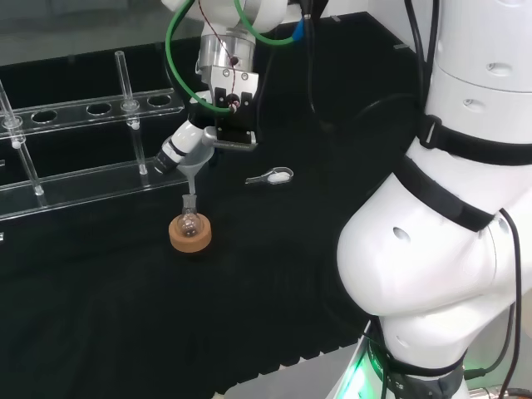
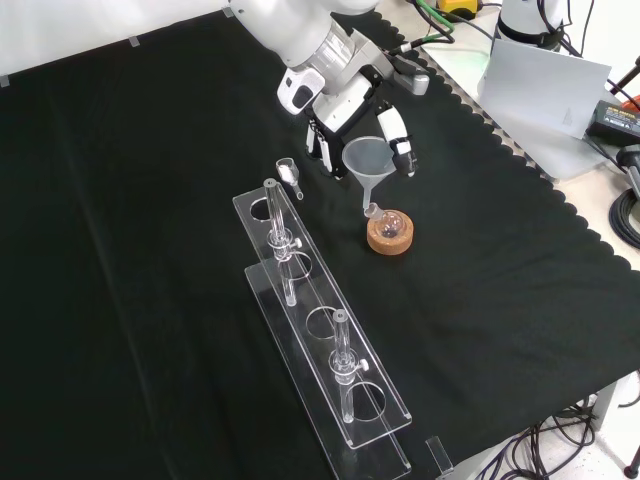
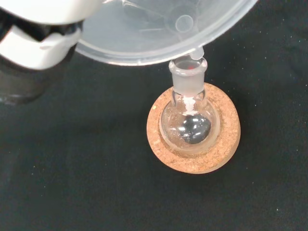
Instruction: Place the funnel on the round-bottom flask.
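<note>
The funnel [image 2: 364, 157] is pinched at its rim between the curled fingers and thumb of the robot hand [image 2: 345, 120], its cone tilted and its stem [image 1: 190, 176] hanging below the robot hand. The flask [image 3: 188, 120] is seated leaning in a cork ring [image 3: 226, 139] on the surface [image 2: 150, 150], directly beneath the robot hand. In the wrist view the stem's tip [image 3: 197, 53] is seen at the lip of the flask's neck [image 3: 188, 79], apparently just entering it; whether it is properly inside cannot be told. The seating step is judged to be nearly done, with the lowering and release not yet made. Because the funnel is held at a slant, the stem could be caught on the glass lip as it is lowered, and the light flask could be tipped or dragged off its ring. If the funnel is let go before the stem is well down the neck, it could topple sideways and fall onto the surface.
</note>
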